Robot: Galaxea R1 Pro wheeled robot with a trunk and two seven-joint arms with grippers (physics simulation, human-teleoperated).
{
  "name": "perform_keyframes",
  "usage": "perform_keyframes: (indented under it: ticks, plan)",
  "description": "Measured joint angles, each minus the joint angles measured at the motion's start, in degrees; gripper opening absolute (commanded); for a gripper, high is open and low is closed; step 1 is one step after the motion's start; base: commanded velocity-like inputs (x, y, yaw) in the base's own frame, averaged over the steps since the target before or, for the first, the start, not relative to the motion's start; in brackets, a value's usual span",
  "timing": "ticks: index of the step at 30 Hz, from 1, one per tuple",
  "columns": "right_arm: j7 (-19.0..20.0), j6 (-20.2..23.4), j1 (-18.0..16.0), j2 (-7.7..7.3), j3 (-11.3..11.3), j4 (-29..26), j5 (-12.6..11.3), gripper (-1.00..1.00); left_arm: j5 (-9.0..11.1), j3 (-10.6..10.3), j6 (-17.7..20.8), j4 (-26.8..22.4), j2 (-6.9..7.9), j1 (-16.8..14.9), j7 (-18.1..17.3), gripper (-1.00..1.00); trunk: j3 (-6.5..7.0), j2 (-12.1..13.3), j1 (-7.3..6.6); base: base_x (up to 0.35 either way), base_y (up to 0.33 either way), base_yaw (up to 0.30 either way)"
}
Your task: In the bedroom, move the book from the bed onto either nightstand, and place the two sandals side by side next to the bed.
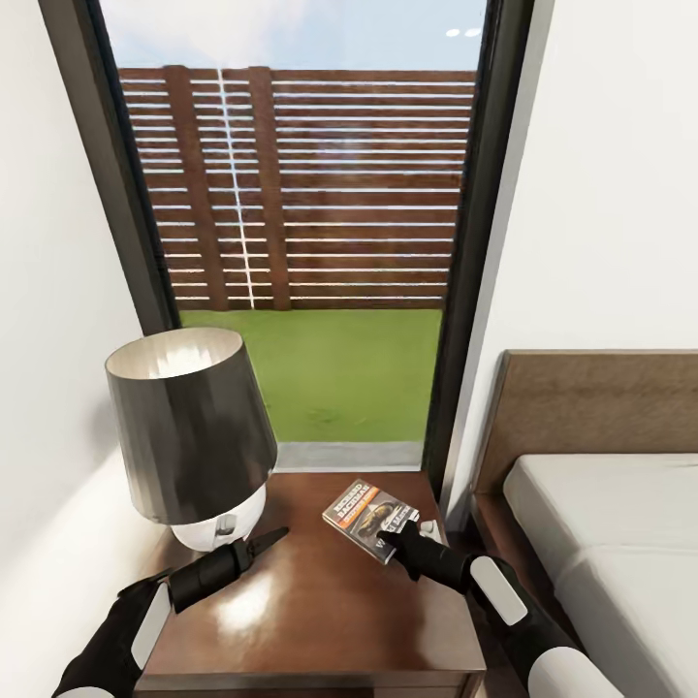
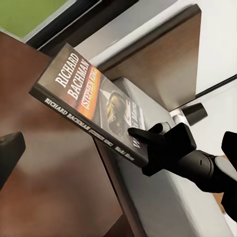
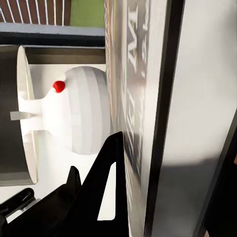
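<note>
The book (image 1: 368, 516), a dark paperback with an orange band, is tilted over the right back part of the nightstand (image 1: 320, 611) top. My right gripper (image 1: 393, 539) is shut on its near corner. The left wrist view shows the book (image 2: 84, 98) with its spine raised off the nightstand (image 2: 44, 187) and the right gripper (image 2: 143, 140) pinching it. In the right wrist view the book cover (image 3: 133, 98) lies against one finger (image 3: 106, 168). My left gripper (image 1: 271, 538) hovers open over the top's left, beside the lamp base. The bed (image 1: 620, 523) lies at the right. The sandals are out of view.
A lamp (image 1: 189, 436) with a dark shade and white base stands on the nightstand's left back corner. A tall dark-framed window (image 1: 320, 242) is behind it. White walls flank both sides. A narrow gap separates nightstand and bed frame.
</note>
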Motion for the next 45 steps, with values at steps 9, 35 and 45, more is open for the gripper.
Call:
perform_keyframes:
  ticks: [9, 35, 45]
  plan:
    - [0.0, 0.0, 0.0, 0.01, 0.0, 0.0, 0.0, -1.00, 0.0, 0.0, 0.0, 0.0, -0.02, 0.0, 0.0, 1.00, 0.00, 0.0, 0.00, 0.001, 0.000, 0.000]
    - [0.0, 0.0, 0.0, 0.01, 0.0, 0.0, 0.1, -1.00, 0.0, 0.1, 0.1, 0.0, -0.03, 0.0, 0.0, 1.00, -2.51, -5.6, 3.07, 0.000, 0.000, 0.000]
    - [0.0, 0.0, 0.0, 0.01, 0.0, 0.0, 0.2, -1.00, 0.0, 0.0, 0.1, 0.1, -0.03, 0.0, 0.0, 1.00, -3.59, -8.0, 4.39, 0.000, 0.000, 0.000]
